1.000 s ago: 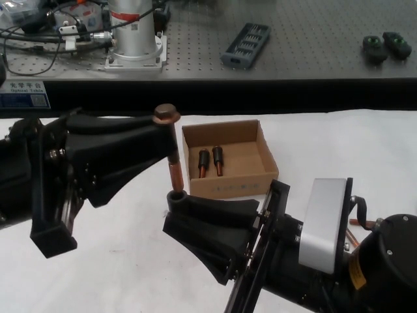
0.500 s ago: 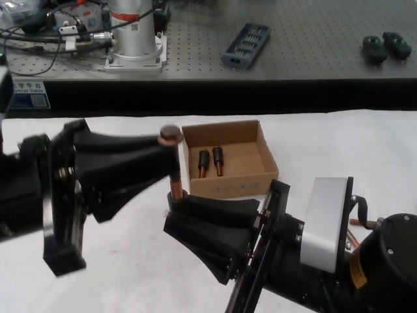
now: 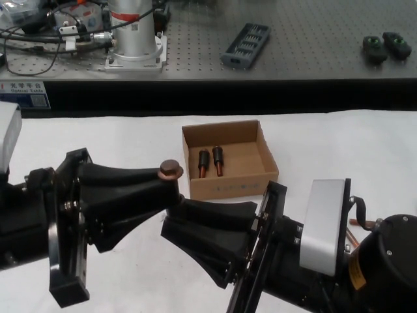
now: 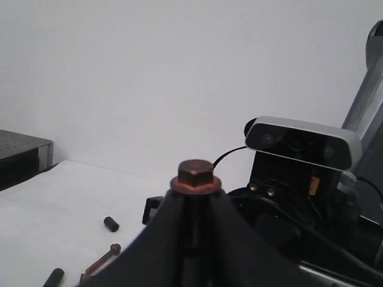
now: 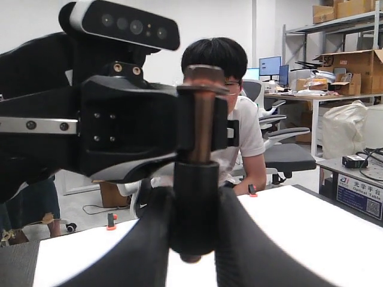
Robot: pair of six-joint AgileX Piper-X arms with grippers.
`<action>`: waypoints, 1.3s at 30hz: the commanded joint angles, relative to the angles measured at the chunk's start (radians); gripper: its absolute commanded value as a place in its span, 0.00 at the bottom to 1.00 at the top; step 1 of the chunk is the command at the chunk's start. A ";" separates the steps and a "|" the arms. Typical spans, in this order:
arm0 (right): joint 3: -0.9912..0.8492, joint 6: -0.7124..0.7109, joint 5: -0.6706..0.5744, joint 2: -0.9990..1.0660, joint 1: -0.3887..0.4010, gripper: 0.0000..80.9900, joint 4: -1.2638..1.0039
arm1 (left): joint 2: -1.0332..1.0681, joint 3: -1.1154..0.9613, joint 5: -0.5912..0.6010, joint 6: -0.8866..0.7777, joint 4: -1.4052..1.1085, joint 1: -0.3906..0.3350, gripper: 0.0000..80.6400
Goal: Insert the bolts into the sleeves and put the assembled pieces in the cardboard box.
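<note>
Ideally the copper-coloured bolt [image 5: 202,119], hex-headed with a smooth shank, should go straight down the matte black tubular sleeve [image 5: 192,200] without tilting; it looks partly seated. The left gripper [image 4: 195,203] pinches the bolt under its flange and the right gripper [image 5: 192,218] clamps the sleeve, both near the brown cardboard box [image 3: 225,187], where two finished pieces [image 3: 210,160] lie.

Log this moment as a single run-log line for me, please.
left gripper shut on bolt | right gripper shut on sleeve | bolt partly in sleeve | cardboard box holds two assembled pieces
</note>
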 commanded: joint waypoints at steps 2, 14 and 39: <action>-0.009 0.002 0.023 -0.001 -0.005 0.08 -0.047 | 0.001 0.025 -0.006 0.036 -0.005 -0.001 0.01; -0.007 0.015 0.033 -0.001 -0.005 0.08 -0.045 | 0.001 0.034 -0.006 0.058 0.016 -0.001 0.01; -0.005 -0.006 0.248 -0.001 -0.022 0.08 0.125 | -0.001 0.034 0.091 -0.012 -0.165 0.007 0.67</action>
